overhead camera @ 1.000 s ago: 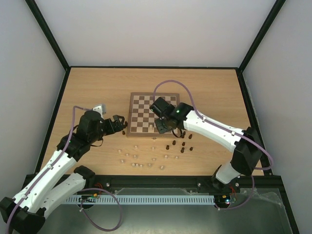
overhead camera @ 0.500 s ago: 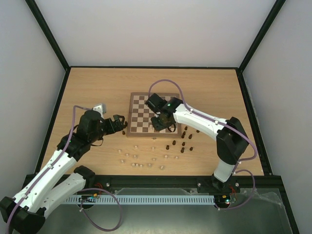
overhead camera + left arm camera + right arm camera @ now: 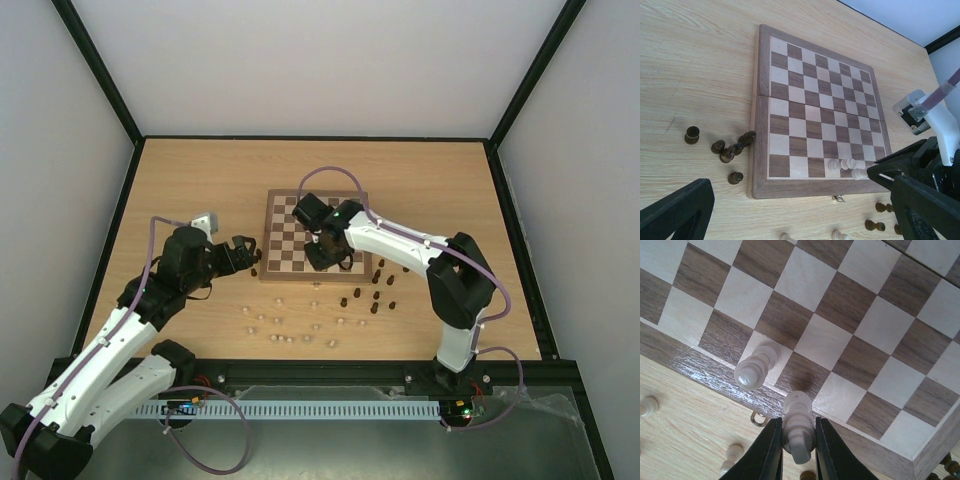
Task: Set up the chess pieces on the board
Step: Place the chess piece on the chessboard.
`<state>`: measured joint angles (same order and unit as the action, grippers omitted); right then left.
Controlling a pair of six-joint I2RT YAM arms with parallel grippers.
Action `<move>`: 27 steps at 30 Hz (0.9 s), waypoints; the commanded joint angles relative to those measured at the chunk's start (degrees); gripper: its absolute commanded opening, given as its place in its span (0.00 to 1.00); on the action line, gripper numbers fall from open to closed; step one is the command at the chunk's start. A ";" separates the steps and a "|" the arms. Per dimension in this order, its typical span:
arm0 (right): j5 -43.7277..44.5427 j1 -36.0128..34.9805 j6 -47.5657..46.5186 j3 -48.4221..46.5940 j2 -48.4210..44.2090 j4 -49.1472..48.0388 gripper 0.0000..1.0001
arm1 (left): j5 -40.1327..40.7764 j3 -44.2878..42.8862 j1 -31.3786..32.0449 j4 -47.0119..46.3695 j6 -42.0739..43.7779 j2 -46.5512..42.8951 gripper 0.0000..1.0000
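One cream wooden chess piece sat pinched in the right gripper over the checked wooden board; left gripper gaped.

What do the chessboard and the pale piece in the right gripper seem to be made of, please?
The board: probably wood, dark and cream squares with visible grain, sheen on the border. The pale piece: likely turned light wood, smooth, ringed profile; plastic cannot be ruled out.
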<state>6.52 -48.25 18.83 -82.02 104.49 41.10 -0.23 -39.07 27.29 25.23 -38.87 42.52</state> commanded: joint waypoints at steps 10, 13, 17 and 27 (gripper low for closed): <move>1.45 -0.07 -0.97 -2.46 3.33 -0.40 0.12 | 0.05 0.83 -0.48 -0.69 0.84 -0.06 0.99; 1.64 -0.02 -1.08 -2.49 3.79 -0.63 0.12 | 0.05 0.71 -0.48 -0.70 0.96 0.11 0.99; 2.13 -0.09 -0.90 -2.46 4.06 -0.82 0.12 | 0.14 0.74 -0.61 -0.71 0.99 0.18 0.99; 2.31 -0.09 -0.90 -2.30 4.33 -0.92 0.15 | 0.12 0.81 -0.61 -0.62 0.87 0.01 0.99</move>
<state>8.23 -48.25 18.37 -83.15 107.94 38.68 -0.16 -38.98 26.98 25.15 -38.65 42.57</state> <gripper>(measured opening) 0.153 0.995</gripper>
